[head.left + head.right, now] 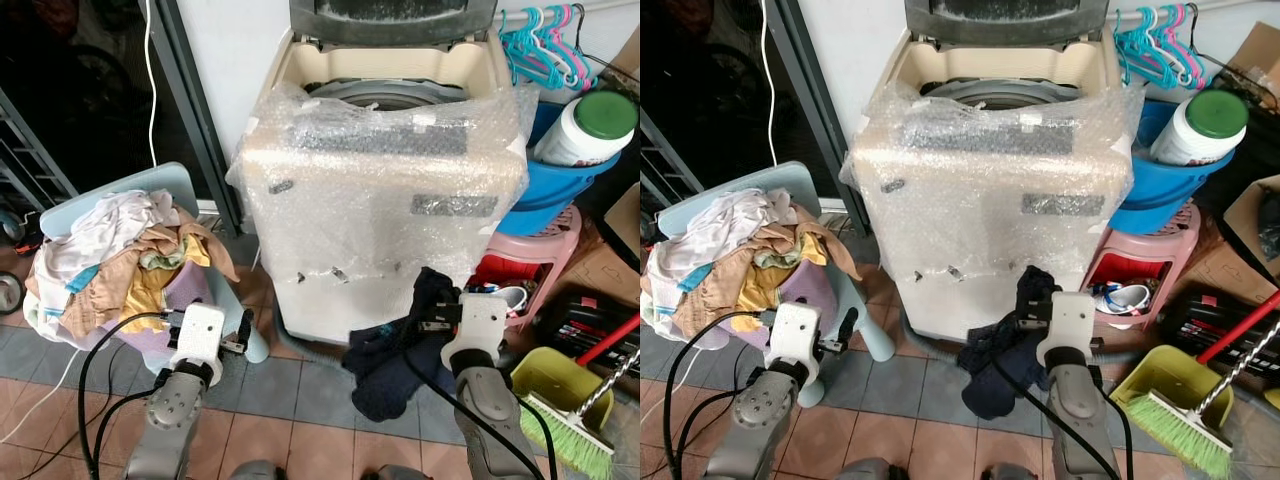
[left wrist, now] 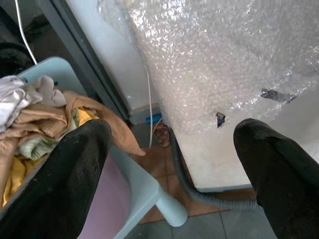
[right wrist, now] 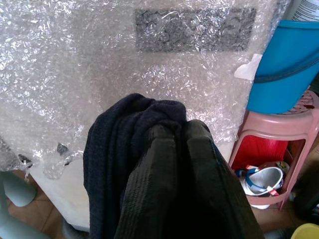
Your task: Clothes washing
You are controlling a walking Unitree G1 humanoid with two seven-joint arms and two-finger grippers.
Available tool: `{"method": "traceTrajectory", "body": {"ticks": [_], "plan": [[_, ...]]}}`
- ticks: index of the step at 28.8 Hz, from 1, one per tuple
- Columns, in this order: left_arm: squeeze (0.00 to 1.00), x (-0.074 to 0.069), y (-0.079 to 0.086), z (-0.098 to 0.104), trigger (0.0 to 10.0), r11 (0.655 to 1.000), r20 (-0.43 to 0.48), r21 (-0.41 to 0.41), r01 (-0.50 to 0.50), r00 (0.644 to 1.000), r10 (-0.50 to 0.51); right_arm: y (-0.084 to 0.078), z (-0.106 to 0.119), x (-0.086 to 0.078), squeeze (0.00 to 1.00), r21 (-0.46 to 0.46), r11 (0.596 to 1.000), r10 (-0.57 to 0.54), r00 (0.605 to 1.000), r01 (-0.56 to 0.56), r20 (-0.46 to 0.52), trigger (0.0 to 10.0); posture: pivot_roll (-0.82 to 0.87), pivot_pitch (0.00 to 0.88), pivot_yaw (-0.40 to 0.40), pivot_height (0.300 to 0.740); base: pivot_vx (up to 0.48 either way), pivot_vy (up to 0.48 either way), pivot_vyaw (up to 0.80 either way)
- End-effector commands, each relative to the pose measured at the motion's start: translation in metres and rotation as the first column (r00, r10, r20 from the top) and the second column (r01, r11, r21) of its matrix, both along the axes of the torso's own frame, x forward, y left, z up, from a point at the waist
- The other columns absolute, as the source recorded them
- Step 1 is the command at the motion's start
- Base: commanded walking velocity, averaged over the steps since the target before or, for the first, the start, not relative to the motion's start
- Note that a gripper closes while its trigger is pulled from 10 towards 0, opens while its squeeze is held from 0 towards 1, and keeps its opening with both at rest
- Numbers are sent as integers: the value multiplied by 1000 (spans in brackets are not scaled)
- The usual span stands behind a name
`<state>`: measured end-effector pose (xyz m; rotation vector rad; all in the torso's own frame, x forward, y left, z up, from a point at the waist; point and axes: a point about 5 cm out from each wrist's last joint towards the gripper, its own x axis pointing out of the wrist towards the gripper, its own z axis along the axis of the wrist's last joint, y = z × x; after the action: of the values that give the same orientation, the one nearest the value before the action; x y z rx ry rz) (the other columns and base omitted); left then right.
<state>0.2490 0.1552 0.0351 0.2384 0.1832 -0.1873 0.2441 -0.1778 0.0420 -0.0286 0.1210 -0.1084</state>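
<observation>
A top-loading washing machine (image 1: 385, 190) is standing against the wall, wrapped in bubble wrap (image 1: 400, 150), with its lid (image 1: 392, 20) raised so that the drum opening (image 1: 385, 93) is being left uncovered. A dark navy garment (image 1: 400, 350) is being pinched by the right pincer (image 1: 437, 318), whose fingers (image 3: 169, 189) are pressed together on the cloth (the bulk of it is hanging down in front of the machine's lower panel, near the tiled floor (image 1: 290, 400)). The left pincer (image 1: 240, 335) is being held spread, with nothing between its fingers (image 2: 65, 184), just beside a light blue chair (image 1: 150, 190). A pile of mixed clothes (image 1: 110, 260) in white, tan and yellow is being carried on that chair, spilling toward its front edge.

To the robot's right of the machine, a blue bucket (image 1: 555, 185) is sitting on a pink stool (image 1: 545, 250), and a white jar with a green lid (image 1: 590, 128) is leaning inside the bucket. Small items, among them a white cup (image 1: 512, 297), are being kept under the stool. Turquoise and pink hangers (image 1: 545, 45) are hanging above. A yellow-green dustpan (image 1: 555, 385) and a green broom (image 1: 560, 430) are lying on the floor at the right edge. A grey drain hose (image 2: 192, 184) is running along the machine's base, in the narrow gap between chair and machine. Open floor is being left directly in front of the machine.
</observation>
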Motion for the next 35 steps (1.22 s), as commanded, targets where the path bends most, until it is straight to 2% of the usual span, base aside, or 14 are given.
{"method": "traceTrajectory", "body": {"ticks": [1, 3, 6, 9, 15, 19, 21, 24, 27, 29, 30, 31, 35], "plan": [[0, 6, 2, 0, 10000, 1000, 0, 2, -8, 1000, 8, -1, 3, 5, 0, 0, 1000, -15, 1000, 15, 23, 10000, -115, 0, 97, 740, 0, 0, 0], [0, 12, 3, 0, 10000, 1000, -11, -11, -15, 1000, 15, -1, 1, 7, 0, 2, 1000, -15, 1000, 15, 12, 10000, -115, 0, 92, 740, 0, 0, 0], [0, 13, 4, -1, 10000, 1000, -21, -22, -19, 1000, 19, 0, 1, 7, 0, 8, 1000, -10, 1000, 10, 5, 10000, -116, 0, 88, 740, 0, 320, -477], [0, 9, 5, -4, 10000, 999, -35, -32, -22, 999, 21, 0, 1, 6, 0, 12, 1000, -5, 1000, 5, 7, 10000, -116, 0, 85, 740, 0, 480, -625], [0, 3, 2, -9, 10000, 999, -40, -27, -19, 999, 18, 1, 0, 6, 0, 8, 1000, 14, 1000, -14, 5, 10000, -109, 0, 61, 740, 0, 480, 0], [0, 5, 0, -8, 10000, 1000, -27, -25, -15, 1000, 14, 4, -1, 7, 0, -7, 999, 49, 999, -49, -9, 10000, -91, 0, 15, 740, 0, 191, 0], [0, 6, -1, -8, 10000, 1000, -30, -24, -7, 1000, 6, 5, -1, 8, 0, -23, 998, 65, 998, -66, -19, 10000, -71, 0, -33, 740, 0, 0, 0], [0, 5, -3, -9, 10000, 1000, -37, -30, -10, 999, 9, 8, 1, 11, 0, -28, 996, 84, 996, -84, -17, 10000, -71, 0, -39, 740, 0, 0, 0], [0, 3, -5, -7, 10000, 1000, -22, -4, -15, 1000, 15, 13, 2, 13, 0, -23, 995, 100, 995, -101, -11, 10000, -66, 0, -25, 740, 0, 0, 0], [0, 0, -6, -9, 10000, 1000, -30, -17, 9, 1000, -9, 10, -3, 14, 0, -25, 997, 77, 997, -77, -13, 10000, -70, 0, 30, 740, 0, 0, 0], [0, -1, -5, -10, 10000, 1000, -37, -23, 10, 999, -11, 8, -5, 14, 0, -22, 998, 59, 998, -60, -16, 10000, -70, 0, 32, 740, 0, 0, 0], [0, 1, -3, -11, 10000, 1000, -45, -27, 9, 999, -10, 4, -7, 14, 0, -18, 999, 32, 999, -33, -25, 10000, -75, 0, 36, 740, 0, 0, 0], [0, 7, -4, -8, 10000, 999, -31, -4, 37, 999, -37, 3, -5, 16, 0, -29, 999, 40, 999, -40, -12, 10000, -78, 0, 42, 740, 0, 0, 0]]}}
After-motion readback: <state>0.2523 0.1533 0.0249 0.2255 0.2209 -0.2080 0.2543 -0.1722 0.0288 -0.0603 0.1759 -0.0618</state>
